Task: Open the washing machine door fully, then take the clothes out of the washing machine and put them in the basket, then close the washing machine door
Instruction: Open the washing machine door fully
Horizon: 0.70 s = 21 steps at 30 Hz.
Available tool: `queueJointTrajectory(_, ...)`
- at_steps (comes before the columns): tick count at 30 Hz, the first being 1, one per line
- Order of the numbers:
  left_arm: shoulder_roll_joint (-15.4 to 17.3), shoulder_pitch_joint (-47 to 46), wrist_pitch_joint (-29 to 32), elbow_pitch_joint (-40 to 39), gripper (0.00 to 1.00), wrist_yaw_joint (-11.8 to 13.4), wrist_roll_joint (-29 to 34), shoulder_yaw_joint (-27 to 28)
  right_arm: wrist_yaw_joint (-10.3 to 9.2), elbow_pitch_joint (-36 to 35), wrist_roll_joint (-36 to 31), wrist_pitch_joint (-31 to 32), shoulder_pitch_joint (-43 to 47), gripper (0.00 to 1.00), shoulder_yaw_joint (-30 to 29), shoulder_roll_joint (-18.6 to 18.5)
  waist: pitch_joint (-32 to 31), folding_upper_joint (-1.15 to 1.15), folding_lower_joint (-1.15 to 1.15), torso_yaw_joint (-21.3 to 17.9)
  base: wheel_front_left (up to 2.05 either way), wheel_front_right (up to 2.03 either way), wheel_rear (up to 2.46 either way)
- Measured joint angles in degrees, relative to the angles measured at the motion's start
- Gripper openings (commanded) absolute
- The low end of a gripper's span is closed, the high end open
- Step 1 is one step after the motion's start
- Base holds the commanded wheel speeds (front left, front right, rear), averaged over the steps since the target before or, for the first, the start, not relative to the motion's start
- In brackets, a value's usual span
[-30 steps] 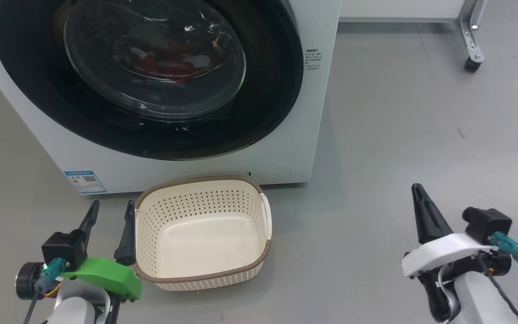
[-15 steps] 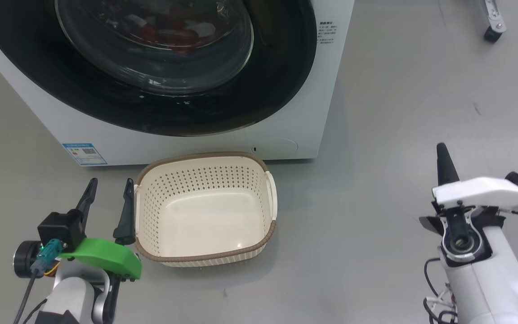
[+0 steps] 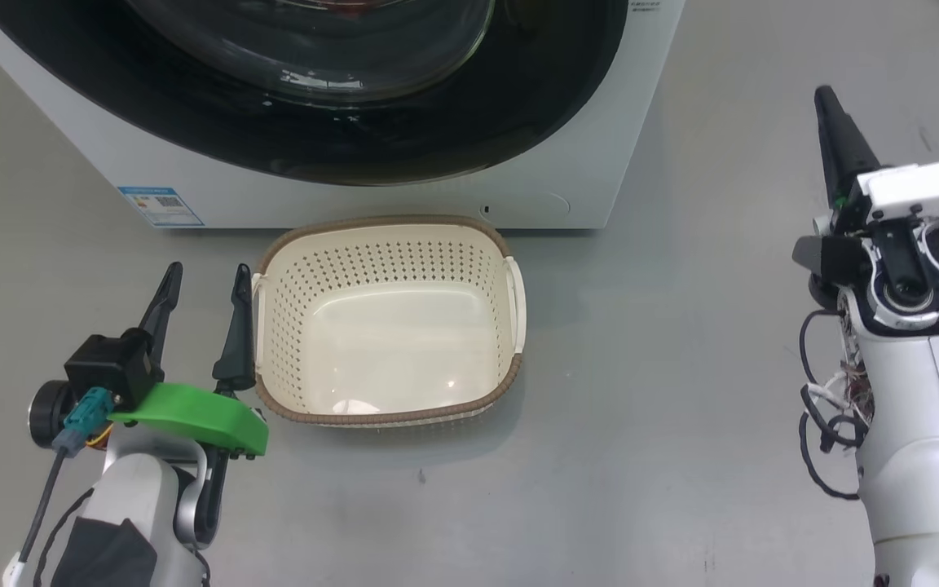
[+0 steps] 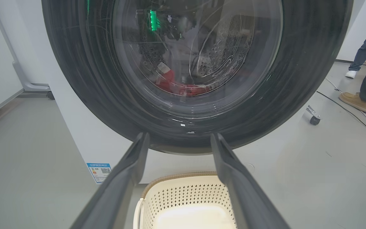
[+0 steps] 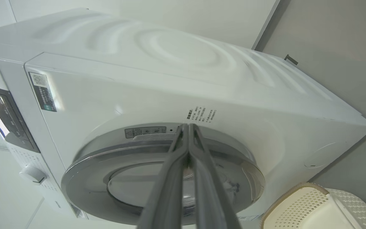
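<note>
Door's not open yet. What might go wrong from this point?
The right claw, shut to a thin tip and aimed at the edge of the washing machine door, may slip off the glossy ring. The left claw, open, has one finger right beside the basket and may knock it aside.

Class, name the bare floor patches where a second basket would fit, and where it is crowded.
Free: the wide floor between basket and right arm; also the strip on the basket's near side. Crowded: the basket's back rim sits close to the washer, and the left jaws stand right beside its left side.
</note>
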Motion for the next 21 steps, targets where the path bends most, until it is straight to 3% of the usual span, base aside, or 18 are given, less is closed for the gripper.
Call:
queueJointTrajectory(16, -0.7, -5.6, 0.0, -2.0, 1.00, -1.2, 1.5, -1.4, -0.15, 2.2, 3.0, 11.0, -18.3, 0.00, 1.8, -4.1, 7.9, 0.00, 0.00, 3.4, 0.00, 0.00, 0.00)
queueJointTrajectory(21, -1.7, -7.1, 0.0, -2.0, 1.00, -1.9, 1.5, -2.0, -1.67, 4.2, 2.9, 14.9, -23.4, 0.00, 3.8, -5.5, 9.7, 0.00, 0.00, 5.4, 0.00, 0.00, 0.00)
